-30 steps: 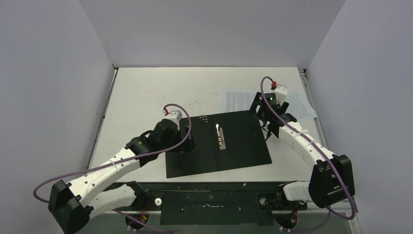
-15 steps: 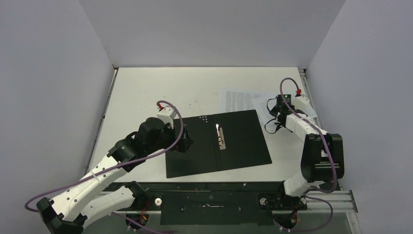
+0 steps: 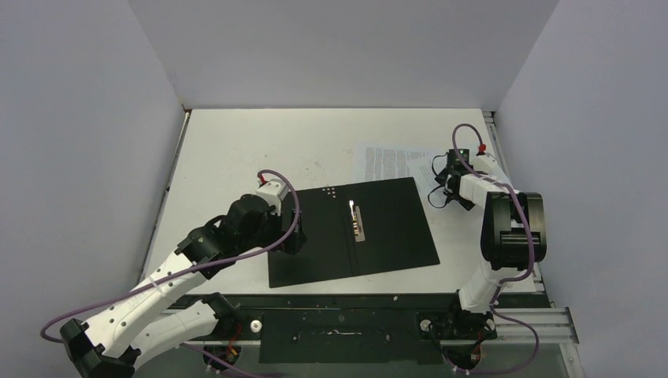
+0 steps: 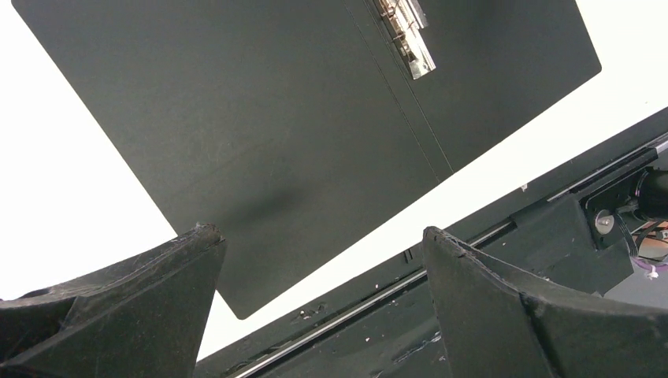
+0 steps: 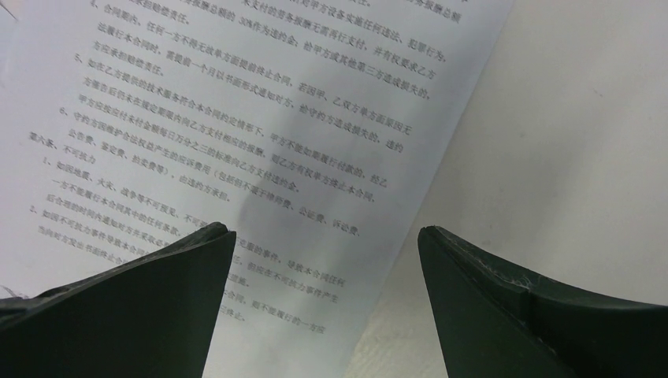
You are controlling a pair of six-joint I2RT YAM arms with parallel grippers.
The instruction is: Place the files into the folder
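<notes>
The folder lies open and flat at the middle of the table, black inside, with a metal clip along its spine. It also shows in the left wrist view. Two white printed files lie overlapping beyond its far right corner. My left gripper is open and empty over the folder's left edge; in its wrist view the jaws stand wide apart. My right gripper is open and empty just above the tilted sheet, its jaws straddling the sheet's right edge.
The black rail of the table's near edge runs just below the folder's near-left corner. Grey walls close the table on three sides. Bare white table lies right of the sheet.
My right arm has swung from the folder's right edge out over the sheets, its elbow folded upward. My left arm has drawn back slightly at the folder's left edge.
</notes>
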